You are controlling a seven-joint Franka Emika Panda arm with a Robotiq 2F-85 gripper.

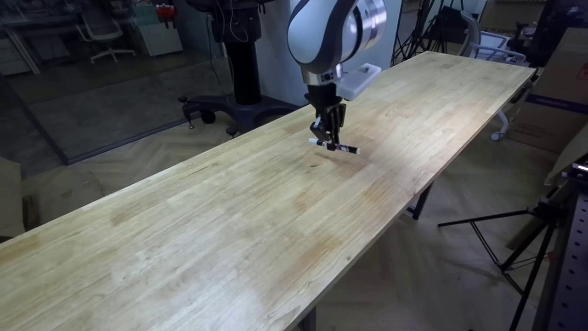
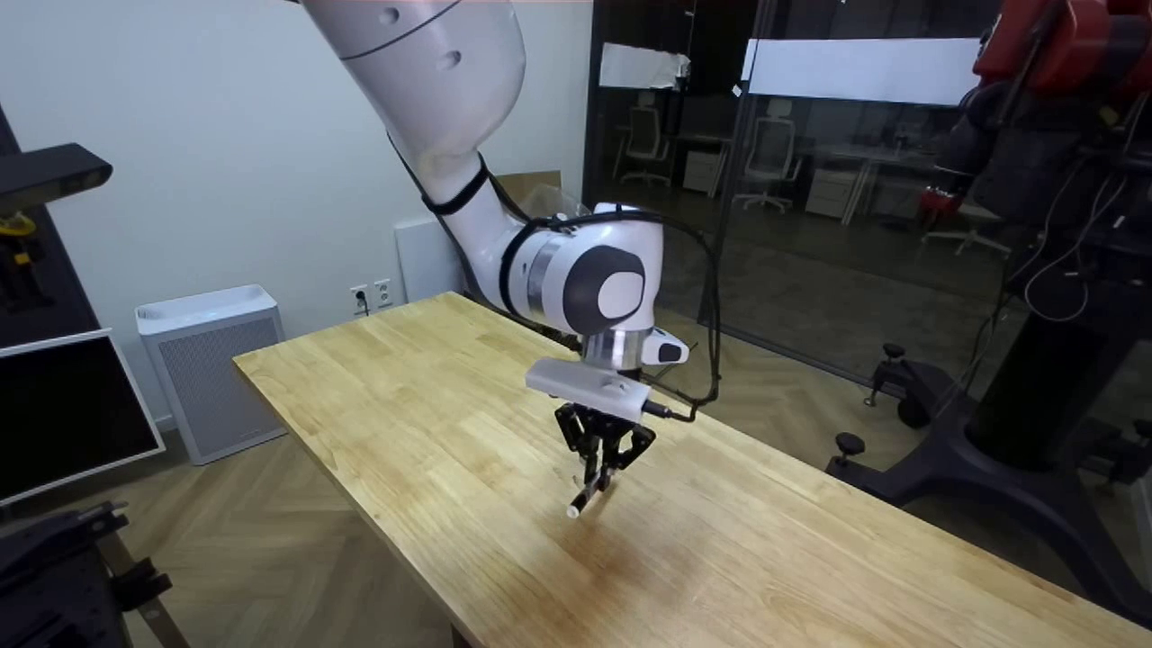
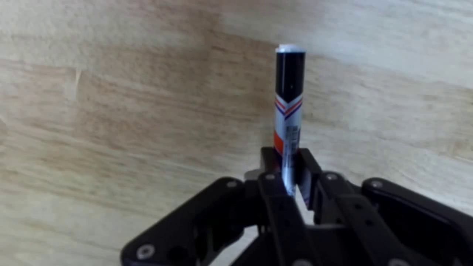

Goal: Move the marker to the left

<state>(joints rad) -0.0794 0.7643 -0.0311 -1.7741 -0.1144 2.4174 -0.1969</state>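
Observation:
The marker is a thin stick with a black end, a white tip and a white label with red and blue marks. It shows in both exterior views (image 1: 349, 149) (image 2: 580, 504) and in the wrist view (image 3: 290, 77). My gripper (image 1: 331, 145) is shut around the marker's middle, with the marker lying crosswise between the fingertips. The gripper also shows in an exterior view (image 2: 598, 479) and in the wrist view (image 3: 286, 162). The marker appears to be a little above the wooden table (image 1: 220, 220), with a soft shadow below it. The fingers hide its middle part.
The long table also shows in an exterior view (image 2: 396, 432). A dark wheeled stand (image 1: 245, 78) is beside the table's long edge. A black tripod (image 1: 546, 211), a chair (image 1: 491, 43) and cardboard boxes (image 1: 551, 92) stand off the table. A white air purifier (image 2: 216, 369) is near the wall.

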